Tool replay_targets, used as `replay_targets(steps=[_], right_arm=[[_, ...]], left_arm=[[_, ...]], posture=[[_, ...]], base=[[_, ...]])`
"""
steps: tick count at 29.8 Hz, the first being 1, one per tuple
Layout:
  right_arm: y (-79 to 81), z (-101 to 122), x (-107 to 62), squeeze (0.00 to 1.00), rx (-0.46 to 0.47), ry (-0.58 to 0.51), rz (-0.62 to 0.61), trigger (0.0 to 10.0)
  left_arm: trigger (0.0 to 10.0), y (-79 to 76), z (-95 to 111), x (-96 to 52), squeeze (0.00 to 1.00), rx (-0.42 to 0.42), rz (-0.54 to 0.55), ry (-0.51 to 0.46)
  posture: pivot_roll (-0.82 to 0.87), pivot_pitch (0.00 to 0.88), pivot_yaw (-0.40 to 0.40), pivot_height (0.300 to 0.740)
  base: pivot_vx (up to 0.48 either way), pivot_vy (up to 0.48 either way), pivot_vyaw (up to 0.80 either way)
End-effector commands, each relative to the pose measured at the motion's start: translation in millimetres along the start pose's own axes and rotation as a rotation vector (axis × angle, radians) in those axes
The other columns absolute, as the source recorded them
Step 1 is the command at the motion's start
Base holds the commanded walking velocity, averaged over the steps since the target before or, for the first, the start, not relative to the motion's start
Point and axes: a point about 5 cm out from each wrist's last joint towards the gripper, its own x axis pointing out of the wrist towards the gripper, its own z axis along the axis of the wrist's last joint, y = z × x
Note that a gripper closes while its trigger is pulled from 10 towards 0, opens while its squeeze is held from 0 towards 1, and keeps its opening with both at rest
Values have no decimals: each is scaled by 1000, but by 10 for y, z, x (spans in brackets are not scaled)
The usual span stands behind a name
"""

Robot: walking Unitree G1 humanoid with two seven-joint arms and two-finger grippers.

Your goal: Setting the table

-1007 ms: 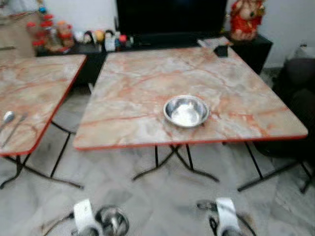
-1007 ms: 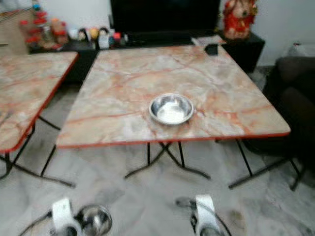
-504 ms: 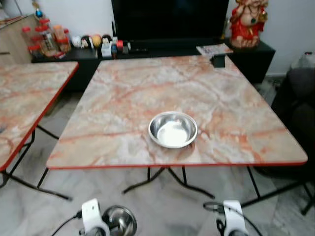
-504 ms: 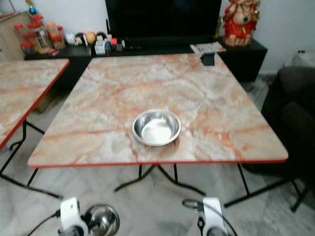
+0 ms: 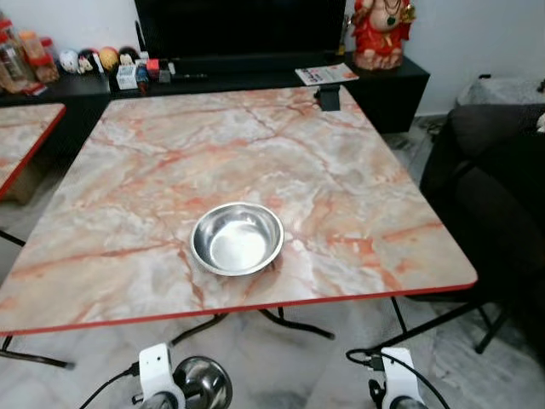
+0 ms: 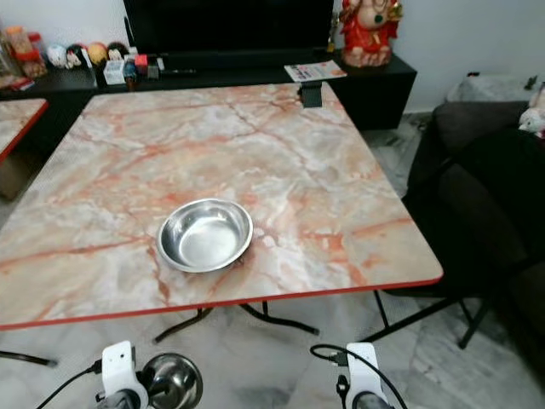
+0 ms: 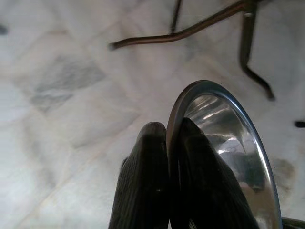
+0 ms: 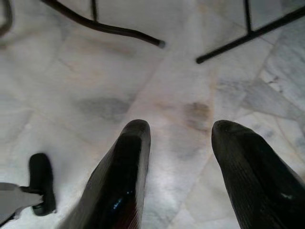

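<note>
A: Bowl (image 7: 224, 143) location? Grip?
B: Low, below the desk (image 5: 358, 170) near edge. Left gripper (image 7: 174, 167) jaws pinch its rim; right gripper (image 8: 183, 167) jaws spread, empty.
A: Handling?
B: Likely light, rigid, slick steel; rim hold seems right.

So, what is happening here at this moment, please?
The robot stands before a marble-patterned table with a red edge, where one round steel bowl already sits near the front edge. Its left end effector is clamped on the rim of a second steel bowl, held low over the floor. The right end effector hangs open, holding nothing.
</note>
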Motion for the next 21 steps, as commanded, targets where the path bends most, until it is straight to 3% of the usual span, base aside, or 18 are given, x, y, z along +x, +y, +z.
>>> replay_targets(steps=[1,17,21], right_arm=[[47,29,5,0,9,-12,14,10000],[39,42,6,0,2,-15,16,10000],[38,50,7,0,1,-16,17,10000]], left_arm=[[10000,60,6,-4,0,2,29,-3],[10000,27,55,11,0,3,31,-15],[10000,23,55,12,0,-2,37,-16]], posture=[[-67,0,15,740],[-69,0,13,740],[-68,0,11,740]], base=[[0,-307,0],[0,-350,0],[0,-72,0]])
